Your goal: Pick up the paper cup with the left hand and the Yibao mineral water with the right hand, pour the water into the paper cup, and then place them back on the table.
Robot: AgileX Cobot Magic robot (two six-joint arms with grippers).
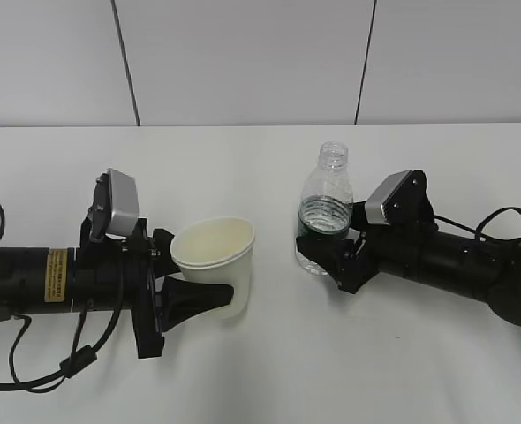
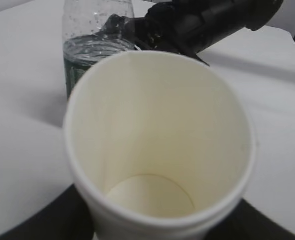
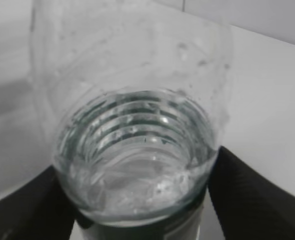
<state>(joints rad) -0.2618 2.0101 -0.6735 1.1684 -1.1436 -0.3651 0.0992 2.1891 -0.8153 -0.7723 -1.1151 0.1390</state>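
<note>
The white paper cup [image 1: 215,256] is gripped low on its wall by my left gripper [image 1: 209,293], which is shut on it; the cup leans with its mouth tipped toward my left arm. In the left wrist view the cup [image 2: 157,145] fills the frame and its cream inside is empty. The Yibao mineral water [image 1: 325,212] stands upright to the right of the cup, capless, about half full. My right gripper [image 1: 331,254] is closing on its green label. In the right wrist view the bottle [image 3: 137,150] sits between the black fingers [image 3: 257,200].
The white table [image 1: 269,371] stretches all around, with a grey panelled wall behind. There is a gap of about a cup's width between cup and bottle. The bottle [image 2: 87,45] and right arm [image 2: 202,20] show behind the cup in the left wrist view.
</note>
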